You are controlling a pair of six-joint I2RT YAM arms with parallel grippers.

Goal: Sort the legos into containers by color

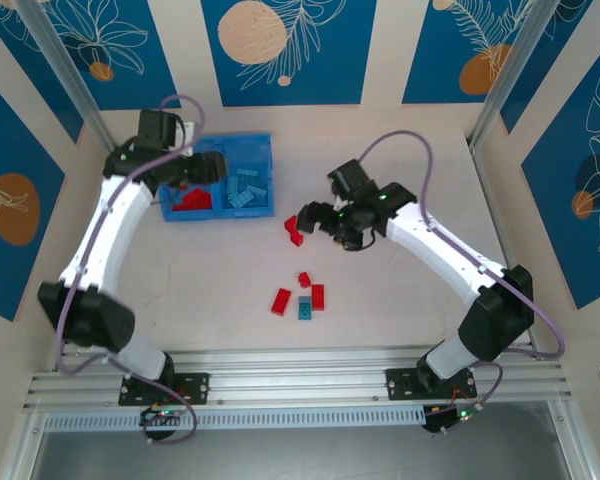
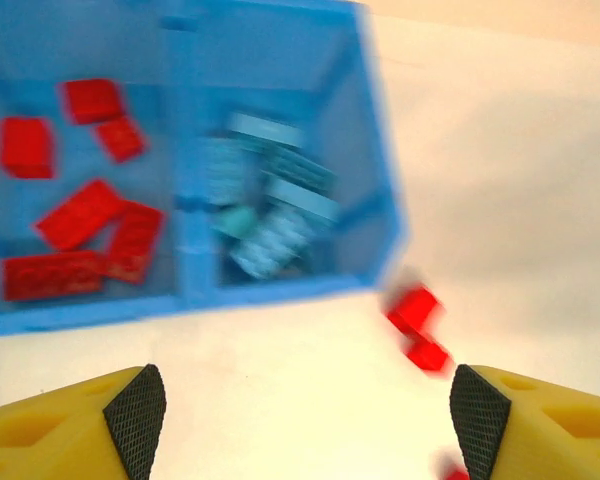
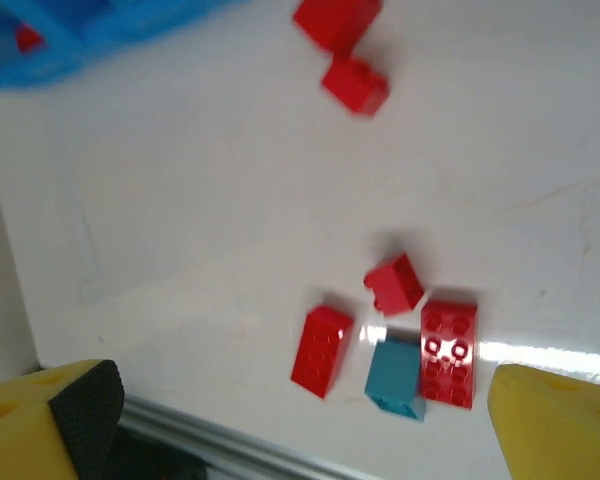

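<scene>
Above the tray (image 1: 230, 138), my left tool (image 2: 307, 420) hangs apart, empty; legos (image 2: 80, 215) inside lie sorted, red left, blue right. Right of the tray, my right tool (image 3: 295, 410) gapes empty; five red strays (image 3: 322, 350), one blue stray (image 3: 395, 378) unsorted on bench (image 1: 400, 300).

No writing, number, brand or sign can be read anywhere. The studs on the legos (image 3: 448, 352) are too small and blurred to show any lettering. The wall panels (image 1: 288, 50) carry only drawn leaves and circles.
</scene>
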